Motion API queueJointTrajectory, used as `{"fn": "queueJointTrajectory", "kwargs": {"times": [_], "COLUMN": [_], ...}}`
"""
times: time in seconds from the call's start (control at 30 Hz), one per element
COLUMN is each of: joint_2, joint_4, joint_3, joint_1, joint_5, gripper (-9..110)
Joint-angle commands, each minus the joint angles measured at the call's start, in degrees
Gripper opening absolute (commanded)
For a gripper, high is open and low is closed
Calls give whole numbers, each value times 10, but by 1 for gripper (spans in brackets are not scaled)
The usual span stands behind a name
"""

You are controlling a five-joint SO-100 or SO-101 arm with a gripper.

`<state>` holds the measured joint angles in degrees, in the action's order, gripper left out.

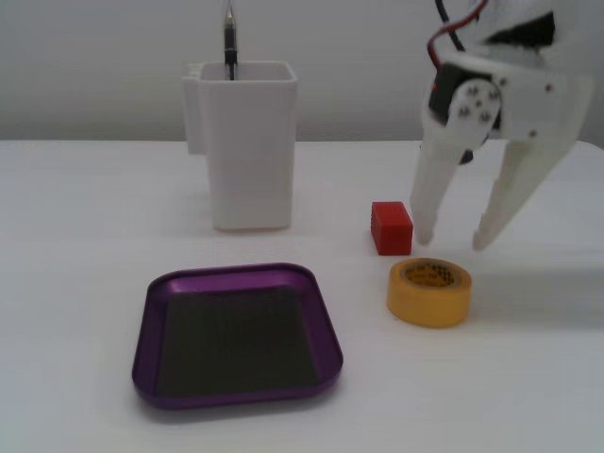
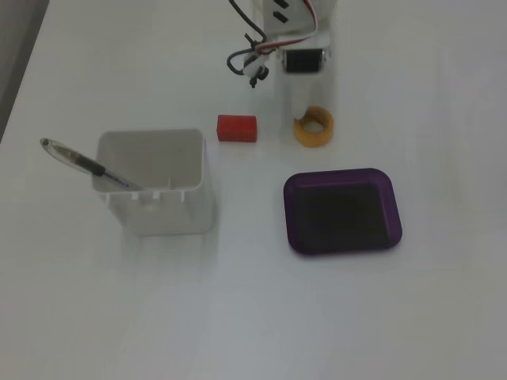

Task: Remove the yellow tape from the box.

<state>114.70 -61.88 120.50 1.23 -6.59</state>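
The yellow tape [image 1: 429,293] lies flat on the white table, outside the box and just to its right in a fixed view. The box [image 1: 142,349] is a shallow purple tray with a dark bottom, and nothing lies in it. My gripper [image 1: 453,242] is open and empty. It hangs just above and behind the tape, with its fingertips clear of the roll. In the other fixed view the tape [image 2: 314,142] sits just below my arm [image 2: 293,32] and above the box [image 2: 289,214]. My white fingers are hard to make out there against the white table.
A red block [image 1: 391,227] stands just behind the tape and left of my gripper; it also shows from above [image 2: 237,127]. A tall white container [image 1: 247,142] holding a pen [image 1: 228,38] stands behind the box.
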Motion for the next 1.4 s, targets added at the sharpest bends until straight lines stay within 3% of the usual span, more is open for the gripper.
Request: {"fn": "queueJointTrajectory", "kwargs": {"times": [0.0, 0.2, 0.63, 0.8, 1.37], "joint_2": [112, 322, 718, 840, 817], "joint_4": [-91, -129, -32, -33, -30], "joint_3": [-73, -44, 400, 488, 570], "joint_1": [6, 7, 1, 1, 0], "joint_5": [4, 5, 10, 77, 105], "gripper": [12, 13, 12, 13, 12]}}
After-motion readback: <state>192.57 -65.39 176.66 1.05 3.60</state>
